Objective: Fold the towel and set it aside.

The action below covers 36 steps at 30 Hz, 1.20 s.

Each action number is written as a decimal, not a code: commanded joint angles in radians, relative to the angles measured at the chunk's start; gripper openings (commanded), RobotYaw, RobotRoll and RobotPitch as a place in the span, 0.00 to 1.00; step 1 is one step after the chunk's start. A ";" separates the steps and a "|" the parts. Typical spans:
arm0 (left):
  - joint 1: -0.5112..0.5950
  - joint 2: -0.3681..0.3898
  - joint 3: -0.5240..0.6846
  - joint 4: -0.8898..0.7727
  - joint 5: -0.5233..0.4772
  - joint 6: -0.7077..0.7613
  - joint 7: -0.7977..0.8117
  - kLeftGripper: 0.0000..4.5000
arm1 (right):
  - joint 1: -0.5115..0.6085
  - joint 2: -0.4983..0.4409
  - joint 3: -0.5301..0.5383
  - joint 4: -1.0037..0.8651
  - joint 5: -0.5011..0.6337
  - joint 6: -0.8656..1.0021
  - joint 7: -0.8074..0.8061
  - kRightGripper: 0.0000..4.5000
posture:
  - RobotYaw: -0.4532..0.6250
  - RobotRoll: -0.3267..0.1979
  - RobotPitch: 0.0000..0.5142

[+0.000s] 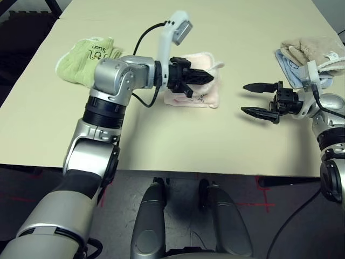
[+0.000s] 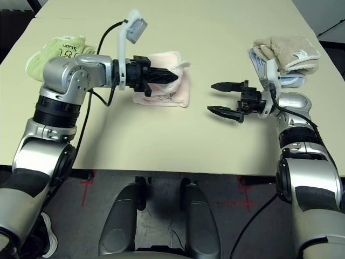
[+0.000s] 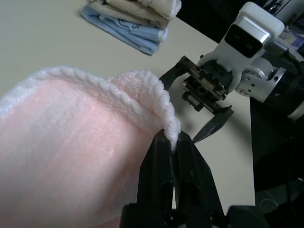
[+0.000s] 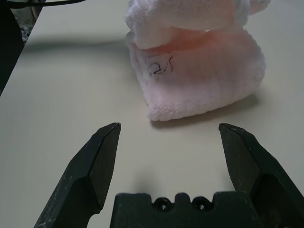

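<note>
Pinching the white-trimmed edge of the towel point(image 3: 80, 156), the left gripper point(image 3: 172, 140) holds its fingers clamped tight over the folded pink bundle at mid-table point(image 1: 161, 145). The right gripper point(image 1: 257, 99) hangs beside it, apart, jaws spread wide and empty. A green towel point(image 1: 81, 59) lies far left; a beige-and-blue stack point(image 1: 310, 54) far right.

Towel point(image 3: 85, 142) was soft pink terry cloth, ribbed, w/ a looped white trim edge. My left gripper point(image 3: 173, 142) had smooth matt black plastic fingers; my right gripper point(image 4: 168, 137) the same. Table point(image 1: 178, 145) was smooth matt cream. My forearms looked like satin silver metal.
</note>
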 commanded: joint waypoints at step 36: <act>0.386 0.317 0.113 -0.082 0.072 -0.545 -0.354 0.99 | -0.063 0.006 -0.048 0.006 -0.016 0.080 -0.005 1.00 | 0.48 0.62 0.46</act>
